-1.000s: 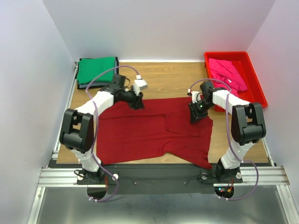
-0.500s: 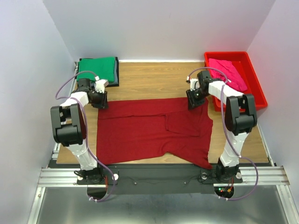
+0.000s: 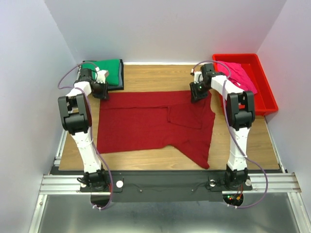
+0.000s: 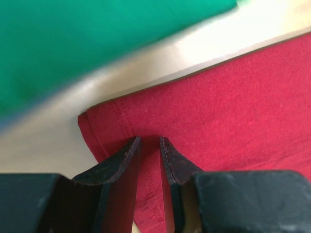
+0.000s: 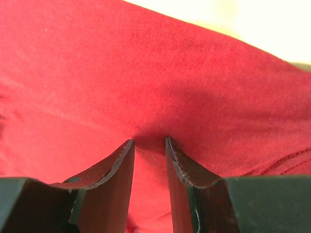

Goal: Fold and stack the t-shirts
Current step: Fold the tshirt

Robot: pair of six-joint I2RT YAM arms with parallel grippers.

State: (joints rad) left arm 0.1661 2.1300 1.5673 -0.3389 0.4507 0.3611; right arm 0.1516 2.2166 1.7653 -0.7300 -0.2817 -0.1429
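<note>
The maroon t-shirt (image 3: 146,126) lies spread across the wooden table, its right part folded over. My left gripper (image 3: 103,92) is shut on its far left corner, with cloth pinched between the fingers in the left wrist view (image 4: 150,141). My right gripper (image 3: 196,94) is shut on its far right edge, with cloth bunched between the fingers in the right wrist view (image 5: 149,141). The folded green t-shirt (image 3: 102,72) lies at the far left on a dark grey t-shirt (image 3: 120,83), just beyond the left gripper. The pink t-shirt (image 3: 238,75) lies crumpled in the red tray (image 3: 266,94).
The red tray stands at the far right, close beside the right arm. White walls close in the table at the back and on both sides. Bare wood (image 3: 155,80) shows between the green t-shirt and the tray. A metal rail runs along the near edge.
Both grippers moved from over the shirt out to its far corners and closed on them. They then pulled toward the back wall, and the maroon shirt slid away from the near edge.
</note>
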